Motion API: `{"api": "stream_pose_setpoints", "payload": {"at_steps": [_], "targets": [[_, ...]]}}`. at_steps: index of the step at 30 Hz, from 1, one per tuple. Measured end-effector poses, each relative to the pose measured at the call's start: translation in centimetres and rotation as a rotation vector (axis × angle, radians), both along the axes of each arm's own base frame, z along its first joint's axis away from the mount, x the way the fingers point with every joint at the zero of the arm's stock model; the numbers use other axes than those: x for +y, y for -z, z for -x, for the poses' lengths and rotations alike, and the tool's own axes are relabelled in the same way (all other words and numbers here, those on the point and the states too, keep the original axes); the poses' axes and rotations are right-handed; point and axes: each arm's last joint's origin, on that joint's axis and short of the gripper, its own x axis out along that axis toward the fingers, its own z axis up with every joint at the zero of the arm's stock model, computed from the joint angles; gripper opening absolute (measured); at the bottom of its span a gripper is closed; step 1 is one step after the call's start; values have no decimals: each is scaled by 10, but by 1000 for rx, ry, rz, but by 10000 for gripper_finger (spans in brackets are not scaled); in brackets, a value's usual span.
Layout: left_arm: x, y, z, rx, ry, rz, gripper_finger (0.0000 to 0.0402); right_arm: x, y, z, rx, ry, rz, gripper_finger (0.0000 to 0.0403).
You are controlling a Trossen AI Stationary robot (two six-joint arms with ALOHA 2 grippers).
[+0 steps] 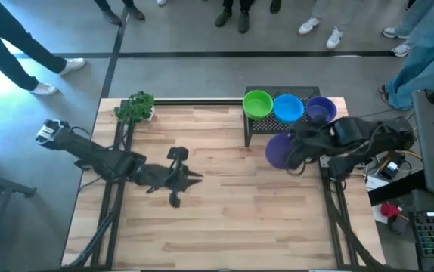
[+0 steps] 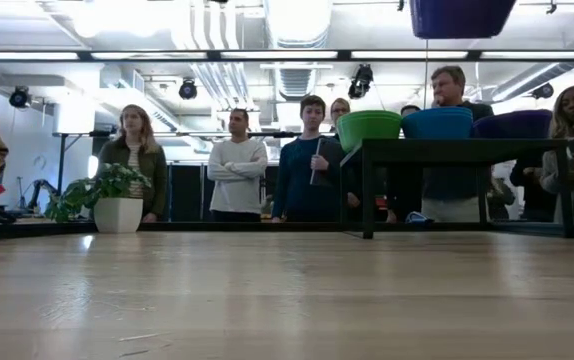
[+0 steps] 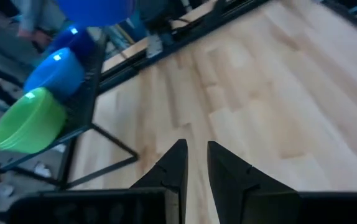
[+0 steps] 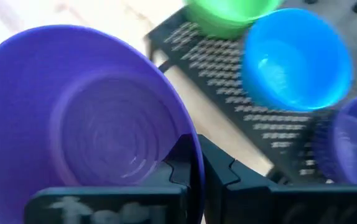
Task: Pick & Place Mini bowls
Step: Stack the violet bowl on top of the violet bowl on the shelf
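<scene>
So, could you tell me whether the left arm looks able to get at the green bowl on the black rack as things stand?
Probably yes: the left gripper holds nothing, and bare table lies between it and the green bowl, at the black rack's nearer end. The right gripper, clamping a purple bowl, hovers close.

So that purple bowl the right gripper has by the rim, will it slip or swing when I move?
Probably stiff: the purple bowl keeps its round shape with the right gripper shut on just its rim. Its surface looks glossy, so it may slip. Held off-centre and apparently lifted clear of the table, it might tilt during fast moves.

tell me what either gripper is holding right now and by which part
The right gripper pinches a purple bowl by its rim. The left gripper holds nothing.
</scene>
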Motion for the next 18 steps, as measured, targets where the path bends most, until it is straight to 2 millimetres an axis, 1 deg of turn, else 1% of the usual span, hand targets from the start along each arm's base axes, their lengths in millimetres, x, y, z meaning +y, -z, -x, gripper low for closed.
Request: {"api": "stream_pose_setpoints", "payload": {"at_steps": [4, 9, 14, 18], "targets": [[12, -2, -5, -19, -35, -16, 57, -19, -4, 22, -46, 71, 21, 8], [20, -4, -8, -40, -46, -42, 57, -40, -4, 51, -78, 175, 59, 8], [24, -5, -10, -43, -62, -44, 57, -54, -4, 73, -96, 255, 78, 8], [25, -5, -10, -42, -66, -45, 57, -61, -4, 89, -110, 332, 128, 8]]}}
